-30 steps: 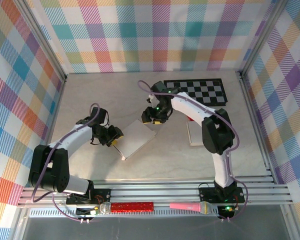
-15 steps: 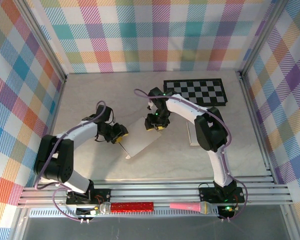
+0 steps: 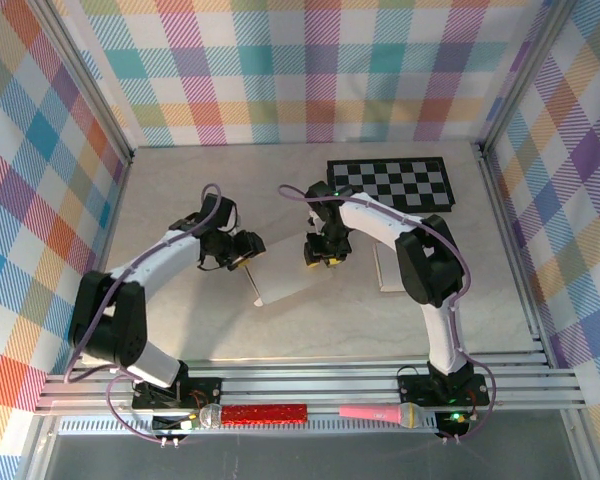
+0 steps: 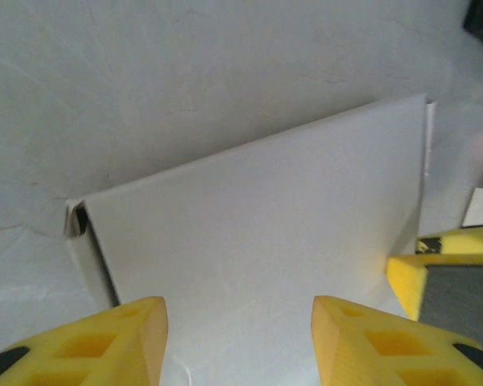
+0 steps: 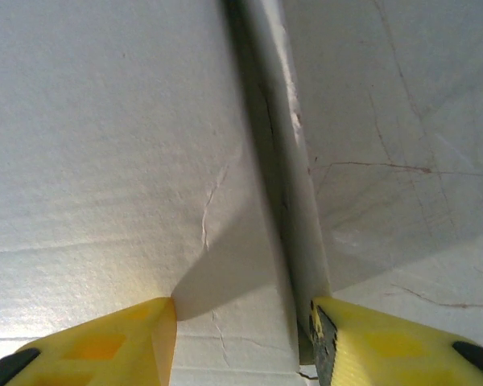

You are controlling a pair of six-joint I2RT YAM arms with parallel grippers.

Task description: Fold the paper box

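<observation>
The flattened white paper box (image 3: 283,272) lies on the pale table (image 3: 180,180) between the two grippers. The left gripper (image 3: 242,250) is at one side edge and the right gripper (image 3: 320,252) at the opposite edge. The left gripper's yellow fingers (image 4: 121,338) stand apart, and the box's broad panel runs between them and on ahead of the tips. The right gripper's jaws are also apart, straddling a narrow folded strip (image 5: 294,201) along the box's edge. That strip meets one finger (image 5: 362,346), while the other finger sits over the panel, clear of the strip. A black-and-white checkered mat (image 3: 392,183) lies beyond the right gripper.
</observation>
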